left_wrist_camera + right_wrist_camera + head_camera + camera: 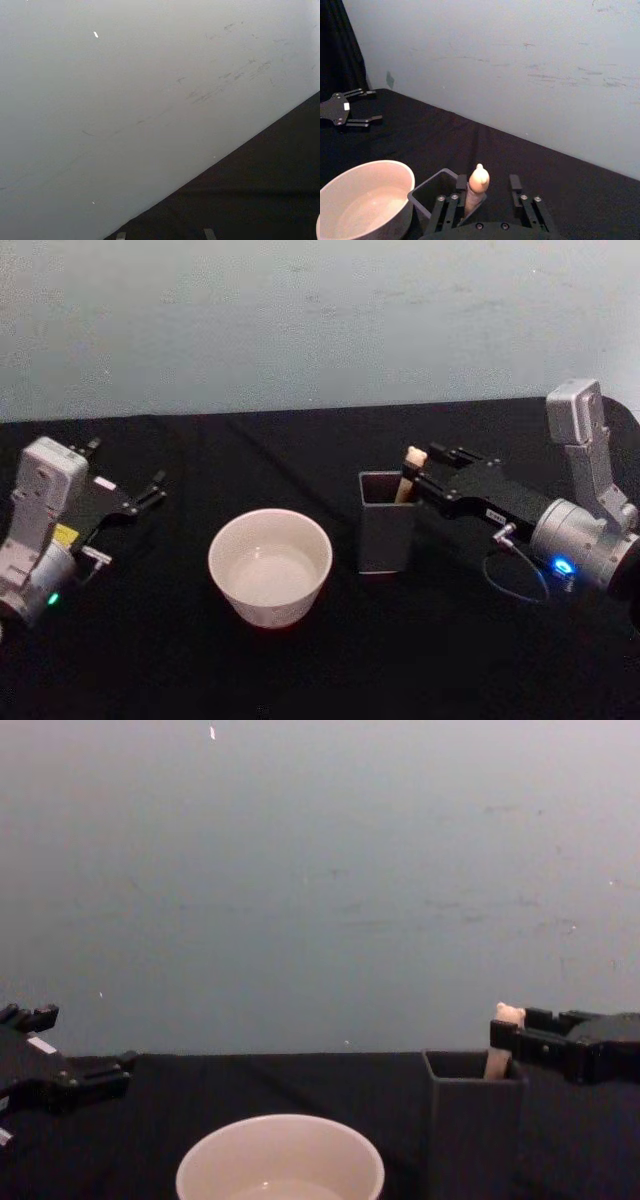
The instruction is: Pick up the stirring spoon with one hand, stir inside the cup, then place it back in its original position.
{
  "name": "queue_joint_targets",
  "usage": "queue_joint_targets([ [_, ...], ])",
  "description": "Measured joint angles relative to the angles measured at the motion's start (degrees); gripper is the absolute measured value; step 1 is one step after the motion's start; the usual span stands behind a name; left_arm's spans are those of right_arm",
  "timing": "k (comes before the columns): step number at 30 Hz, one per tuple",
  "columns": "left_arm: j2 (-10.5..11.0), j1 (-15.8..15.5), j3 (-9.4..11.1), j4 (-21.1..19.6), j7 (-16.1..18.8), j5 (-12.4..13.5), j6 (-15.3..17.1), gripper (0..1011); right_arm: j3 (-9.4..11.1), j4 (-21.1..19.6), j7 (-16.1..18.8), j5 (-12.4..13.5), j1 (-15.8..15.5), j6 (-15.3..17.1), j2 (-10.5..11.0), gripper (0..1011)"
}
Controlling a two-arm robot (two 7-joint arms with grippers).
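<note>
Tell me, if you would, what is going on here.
The right gripper is at the dark grey holder box, fingers open on either side of the stirring spoon standing in it, not clamped. The cream cup sits on the holder's left. The left gripper is parked open at the left side of the table.

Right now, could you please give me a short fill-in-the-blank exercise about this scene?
The stirring spoon stands ____ the dark holder.
The cup sits to the holder's ____.
The right end effector, level with the spoon's handle, is ____.
The left end effector, off to the cup's left, is open and holds ____.
Missing words: inside; left; open; nothing.
</note>
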Motion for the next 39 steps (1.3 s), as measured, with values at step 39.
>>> queue_joint_targets([
  [39, 0.0, 0.0, 0.0, 0.0, 0.0, 0.0, 0.0, 1001, -0.2, -0.1, 0.5, 0.1, 0.0, -0.1, 0.0, 221],
])
